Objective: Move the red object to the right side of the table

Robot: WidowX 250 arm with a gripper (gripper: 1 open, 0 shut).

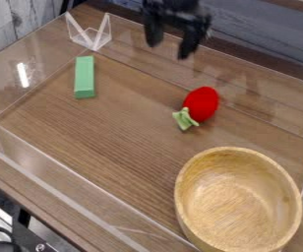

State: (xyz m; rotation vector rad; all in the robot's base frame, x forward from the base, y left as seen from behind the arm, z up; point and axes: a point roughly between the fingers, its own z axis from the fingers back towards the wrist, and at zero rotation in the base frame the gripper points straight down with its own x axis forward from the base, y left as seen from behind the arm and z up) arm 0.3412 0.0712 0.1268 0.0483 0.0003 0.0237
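The red object (201,102), a small matte egg-shaped toy fruit with a pale green leafy end, lies on the brown wood-grain table (128,148) a little right of centre. My black gripper (173,41) hangs above the far edge of the table, up and to the left of the fruit and well apart from it. Its jaws point down and stand open with nothing between them.
A round light wooden bowl (240,202) fills the near right corner. A green rectangular block (85,77) lies at the far left. Low clear acrylic walls (62,187) edge the table, with a clear folded piece (89,34) in the back left corner.
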